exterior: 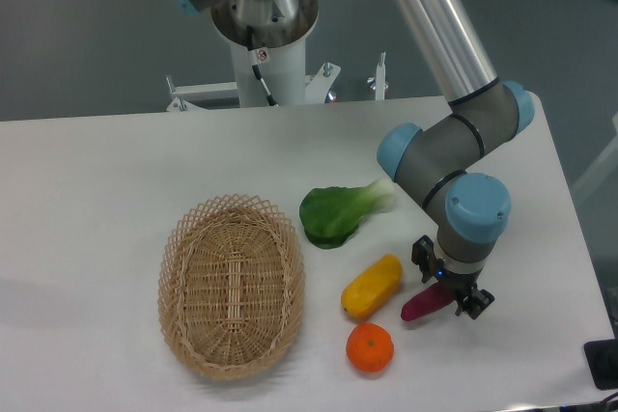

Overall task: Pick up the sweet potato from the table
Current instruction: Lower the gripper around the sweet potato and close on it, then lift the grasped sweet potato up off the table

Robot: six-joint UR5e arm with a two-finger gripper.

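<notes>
Sweet potato (pixel 423 305) under open pincer (pixel 447 287)

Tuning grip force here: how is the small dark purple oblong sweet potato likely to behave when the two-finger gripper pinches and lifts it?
The small dark purple oblong sweet potato looks solid, so probably stiff, not floppy. Its rounded, tapered body could roll or pivot on the smooth white table if pinched off-centre. The gripper sits over its right end, so the free left end may droop.
</notes>
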